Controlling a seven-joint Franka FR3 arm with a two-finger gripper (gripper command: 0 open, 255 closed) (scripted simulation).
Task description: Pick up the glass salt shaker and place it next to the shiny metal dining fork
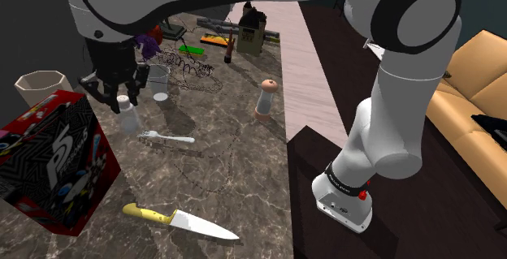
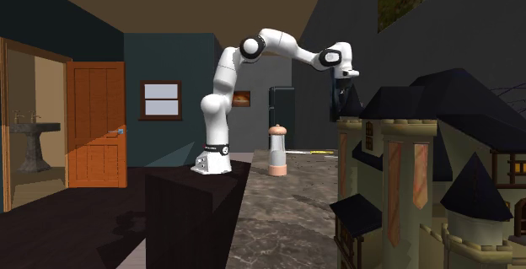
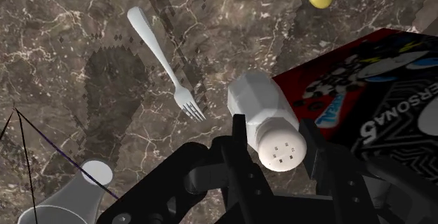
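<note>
Salt shaker [image 3: 261, 107] clasped in hand [image 3: 278, 151], box [image 3: 354, 82] lettered "ERSONA5"

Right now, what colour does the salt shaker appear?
The salt shaker is plain white, clearest in the wrist view.

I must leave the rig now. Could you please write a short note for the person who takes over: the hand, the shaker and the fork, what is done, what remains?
Hand: shut on the salt shaker, clasping it near its cap.
Things: the shaker is upright beside the red box. The fork lies flat on the marble counter close by, tines toward the shaker.
Done: the grasp. I cannot tell whether the shaker is off the counter.
Left: carry it to the fork, set it down beside it, release.
</note>
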